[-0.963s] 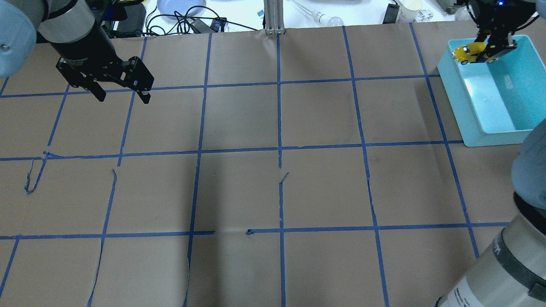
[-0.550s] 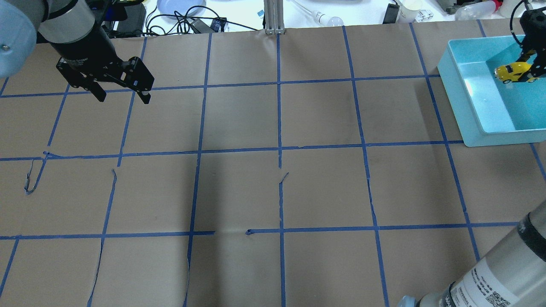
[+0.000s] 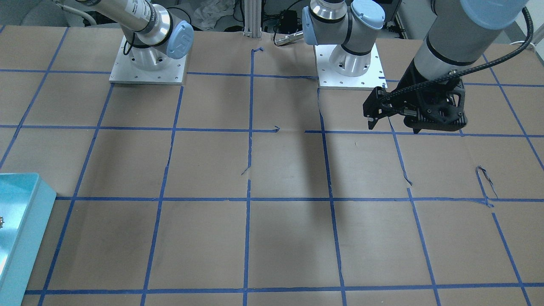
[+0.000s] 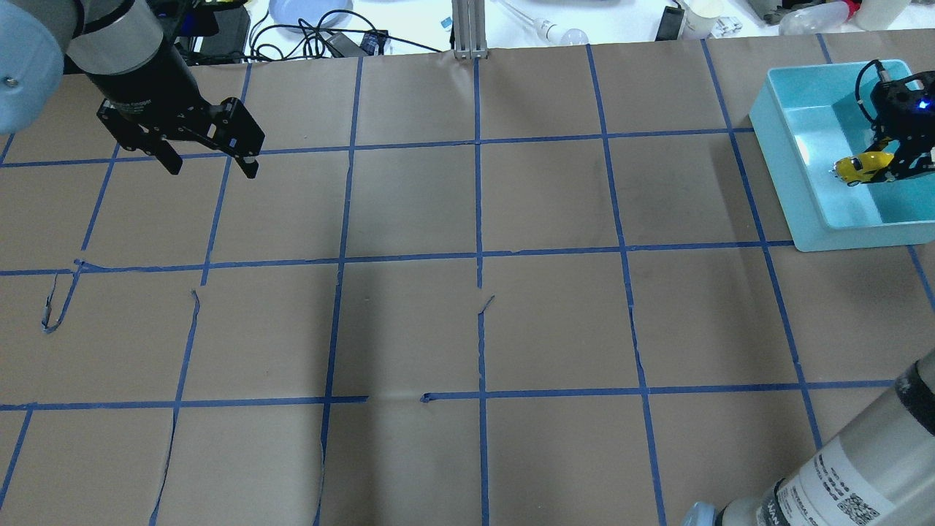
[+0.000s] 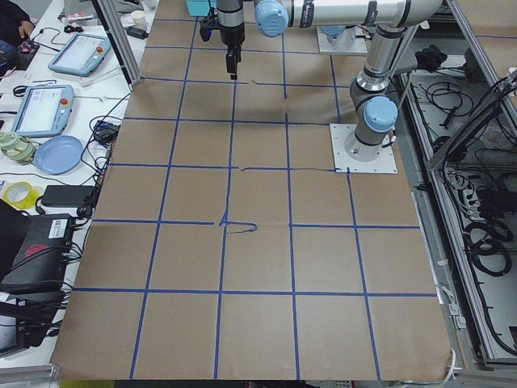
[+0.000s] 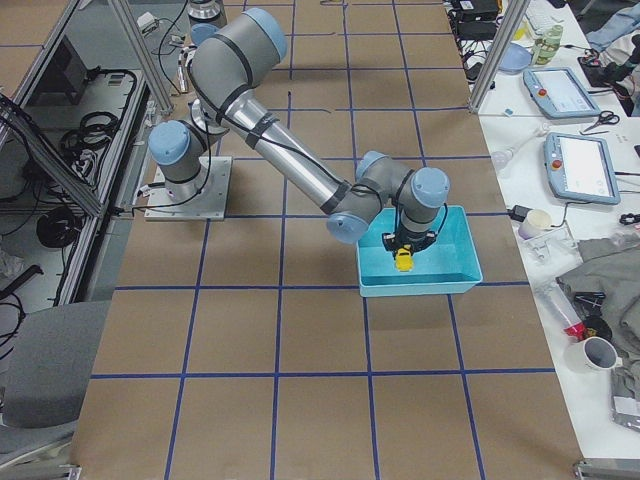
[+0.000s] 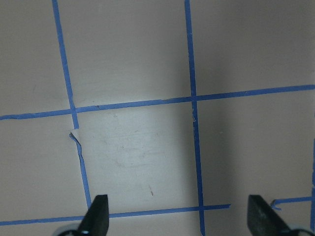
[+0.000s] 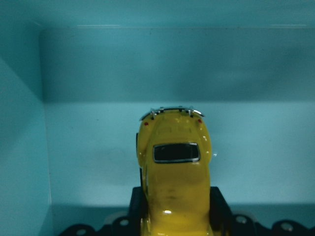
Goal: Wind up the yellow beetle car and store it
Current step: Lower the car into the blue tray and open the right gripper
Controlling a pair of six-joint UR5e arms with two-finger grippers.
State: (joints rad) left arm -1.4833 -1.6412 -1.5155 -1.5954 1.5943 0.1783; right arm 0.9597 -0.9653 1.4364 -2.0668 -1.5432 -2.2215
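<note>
The yellow beetle car (image 4: 853, 169) is held in my right gripper (image 4: 885, 165), which is shut on it, inside the teal bin (image 4: 798, 191) at the table's far right. The right wrist view shows the car (image 8: 173, 167) between the dark fingers, pointing at a bin wall, just over the bin's floor. In the exterior right view the car (image 6: 403, 262) hangs in the bin (image 6: 420, 288). My left gripper (image 4: 212, 158) is open and empty above the table's far left; its two fingertips show in the left wrist view (image 7: 179, 216) over bare paper.
Brown paper with a blue tape grid covers the table (image 4: 475, 292). Some tape strips are torn and curled (image 4: 51, 310). The bin's corner shows at the front-facing view's left edge (image 3: 25, 212). Cables and clutter lie beyond the far edge (image 4: 321, 29).
My right gripper has carried the car from over the bin's far left corner to the right, then down and nearer, inside the bin. The left arm has not moved.
</note>
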